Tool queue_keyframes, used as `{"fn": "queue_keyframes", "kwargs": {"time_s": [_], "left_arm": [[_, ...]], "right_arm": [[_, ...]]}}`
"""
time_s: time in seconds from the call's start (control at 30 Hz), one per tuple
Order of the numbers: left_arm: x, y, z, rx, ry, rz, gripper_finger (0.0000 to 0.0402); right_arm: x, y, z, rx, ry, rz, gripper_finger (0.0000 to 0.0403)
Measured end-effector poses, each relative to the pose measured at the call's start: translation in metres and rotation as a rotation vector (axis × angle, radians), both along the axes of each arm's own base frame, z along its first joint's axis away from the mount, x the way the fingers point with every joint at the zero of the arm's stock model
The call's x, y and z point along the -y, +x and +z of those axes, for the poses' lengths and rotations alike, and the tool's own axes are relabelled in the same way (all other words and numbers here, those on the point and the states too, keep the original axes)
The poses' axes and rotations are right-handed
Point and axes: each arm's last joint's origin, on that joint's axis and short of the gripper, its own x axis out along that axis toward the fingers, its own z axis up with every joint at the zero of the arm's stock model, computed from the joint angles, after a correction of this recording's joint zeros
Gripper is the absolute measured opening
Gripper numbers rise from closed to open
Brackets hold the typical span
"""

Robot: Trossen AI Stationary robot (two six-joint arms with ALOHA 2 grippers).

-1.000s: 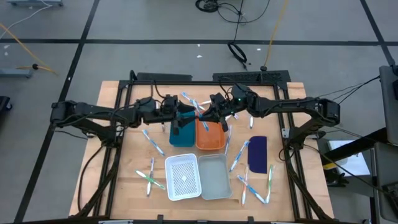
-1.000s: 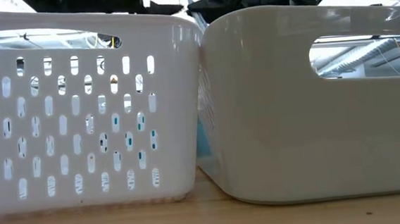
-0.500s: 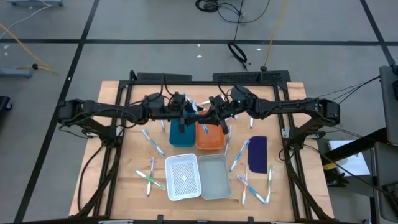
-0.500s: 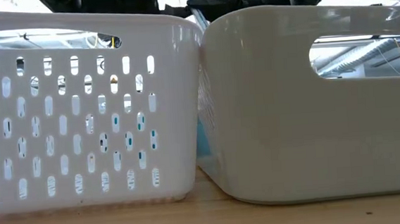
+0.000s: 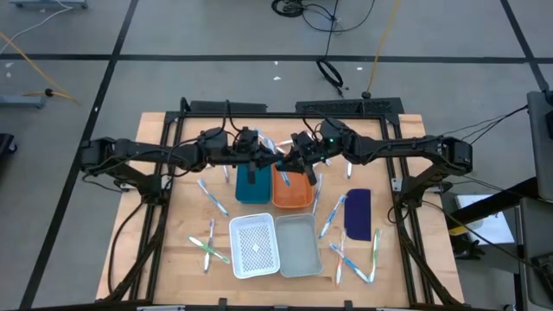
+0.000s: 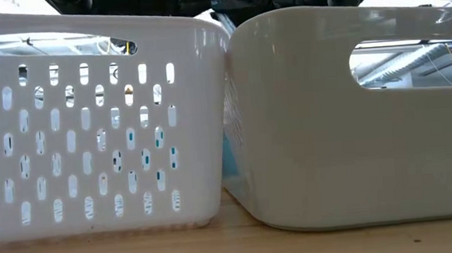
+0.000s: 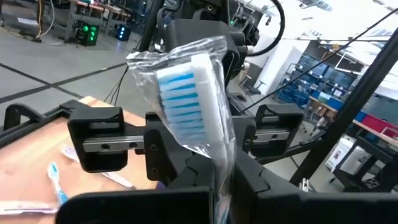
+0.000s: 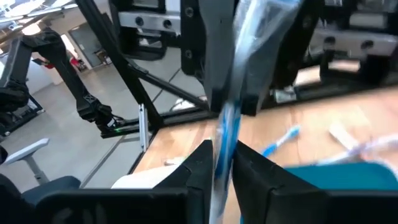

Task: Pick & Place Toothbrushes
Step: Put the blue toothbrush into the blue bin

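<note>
One toothbrush (image 5: 278,154) with blue bristles (image 7: 183,93), sealed in a clear wrapper, hangs in the air above the teal bin (image 5: 252,188) and the orange bin (image 5: 294,192). My left gripper (image 5: 267,156) and my right gripper (image 5: 290,159) face each other, both level, and the left one is shut on it while the right one is opening. Several more toothbrushes (image 5: 212,197) lie flat on the wooden table: left of the bins, at the near left (image 5: 207,247), at the near right (image 5: 344,259) and behind the bins (image 5: 268,141). My left gripper (image 7: 221,186) pinches the wrapped toothbrush between its two fingers just below the bristle head (image 7: 219,155), coming level from the table's left. The head sticks out beyond the fingertips, clear of the bins. My right gripper (image 8: 222,168) has the blue handle (image 8: 225,134) between its two fingers, coming level from the table's right. The brush runs on from there to my left gripper's fingers (image 8: 211,59), clear of the table.
A white perforated basket (image 5: 255,248) and a plain pale bin (image 5: 299,248) stand side by side near the front edge and fill the low view. A dark blue flat oblong piece (image 5: 357,214) lies at the right. Black frame rails run along the table's sides.
My left gripper has moved toward the table's right edge, up to the toothbrush that my right gripper held above the bins. My right arm and the brush have kept their place.
</note>
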Motion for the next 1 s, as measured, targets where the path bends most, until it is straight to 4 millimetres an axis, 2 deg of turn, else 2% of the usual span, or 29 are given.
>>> {"fn": "queue_keyframes", "kwargs": {"time_s": [0.13,0.43,0.57,0.77,1.0], "left_arm": [[-0.007,-0.001,-0.004,-0.037,-0.031,0.020,0.0007],[-0.020,-0.004,-0.006,-0.062,-0.069,0.072,0.0005],[-0.029,-0.011,-0.008,-0.119,-0.098,0.119,0.0004],[-0.038,-0.038,-0.009,-0.305,-0.238,0.221,0.0003],[-0.033,-0.057,-0.013,-0.442,-0.484,0.268,0.0003]], "right_arm": [[-0.001,-0.002,-0.007,-0.095,0.047,-0.003,0.0075],[-0.003,-0.011,-0.019,-0.271,0.081,0.010,0.0160],[-0.003,-0.019,-0.021,-0.339,0.082,0.016,0.0179],[-0.003,-0.035,-0.015,-0.392,0.038,0.015,0.0175],[-0.002,-0.047,-0.002,-0.372,-0.054,-0.071,0.0114]]}}
